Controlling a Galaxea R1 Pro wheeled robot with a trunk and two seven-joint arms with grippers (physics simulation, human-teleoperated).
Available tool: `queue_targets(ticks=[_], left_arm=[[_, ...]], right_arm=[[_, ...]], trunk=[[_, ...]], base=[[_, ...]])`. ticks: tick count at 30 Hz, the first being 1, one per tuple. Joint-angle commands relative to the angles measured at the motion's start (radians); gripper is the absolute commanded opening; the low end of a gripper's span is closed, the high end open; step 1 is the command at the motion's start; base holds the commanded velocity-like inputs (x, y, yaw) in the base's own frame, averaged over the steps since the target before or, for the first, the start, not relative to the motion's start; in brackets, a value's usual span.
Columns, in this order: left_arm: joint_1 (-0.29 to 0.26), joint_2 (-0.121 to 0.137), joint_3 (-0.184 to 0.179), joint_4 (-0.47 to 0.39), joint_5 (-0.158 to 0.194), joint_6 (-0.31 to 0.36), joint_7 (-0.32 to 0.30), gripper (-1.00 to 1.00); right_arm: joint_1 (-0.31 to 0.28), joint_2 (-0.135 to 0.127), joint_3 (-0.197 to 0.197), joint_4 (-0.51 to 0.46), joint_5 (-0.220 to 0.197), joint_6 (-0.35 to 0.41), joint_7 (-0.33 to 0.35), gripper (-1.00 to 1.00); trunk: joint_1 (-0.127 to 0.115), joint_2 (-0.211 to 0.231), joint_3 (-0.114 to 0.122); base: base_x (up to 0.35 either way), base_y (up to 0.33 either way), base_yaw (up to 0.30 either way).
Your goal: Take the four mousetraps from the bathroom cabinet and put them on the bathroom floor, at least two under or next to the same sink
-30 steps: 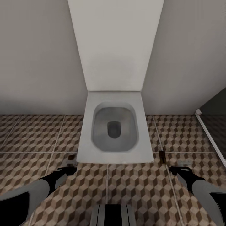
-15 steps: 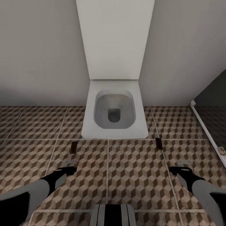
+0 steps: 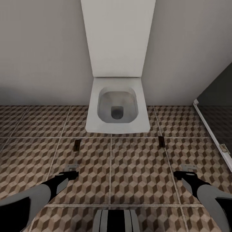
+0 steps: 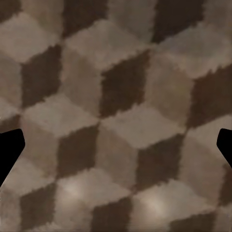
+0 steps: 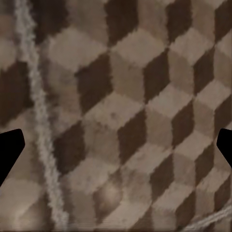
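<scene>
Two hazards stand out to us. Our left tool (image 3: 71, 167), at 8 o'clock, hangs low over the bathroom floor of matt brown, beige and grey cube-printed tiles (image 3: 32, 154). Its fingers are spread wide with nothing between them, so a further dip could scrape the thin pale grout. A turn of the base might also roll over the small dark brown oblong (image 3: 76, 145) at 9 o'clock, which is too small for us to identify.

At 12 o'clock, the smooth white square-edged toilet with its grey bowl (image 3: 117, 106) and the tall white boxed panel (image 3: 117, 35) are hard and glossy, and would take a knock if we drove forward. A second dark oblong (image 3: 160, 141) lies at 3 o'clock.

Our right tool (image 3: 188, 168), at 4 o'clock, is equally wide apart and holds nothing. The dark glass screen in a slim white frame (image 3: 209, 127) looks brittle if an elbow swung into it.

We cannot tell where the mousetraps are.
</scene>
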Motion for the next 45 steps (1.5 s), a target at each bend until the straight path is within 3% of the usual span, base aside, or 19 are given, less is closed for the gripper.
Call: queue_targets(ticks=[1,29,45], left_arm=[[0.000,0.001,-0.008,-0.004,0.006,0.002,0.008,1.00],[0.000,0.001,-0.007,-0.004,0.007,0.002,0.008,1.00],[0.000,0.000,-0.005,-0.004,0.009,0.004,0.010,1.00]], right_arm=[[0.000,0.000,0.000,-0.001,0.001,0.006,-0.002,1.00],[0.000,0.003,0.000,-0.001,0.000,0.000,0.003,1.00],[0.000,0.002,0.000,-0.001,0.000,0.000,0.003,1.00]], trunk=[[0.000,0.000,-0.001],[0.000,0.000,-0.001],[-0.007,0.004,0.061]], base=[[-0.013,0.000,0.000],[-0.002,0.000,0.000],[0.000,0.000,0.000]])
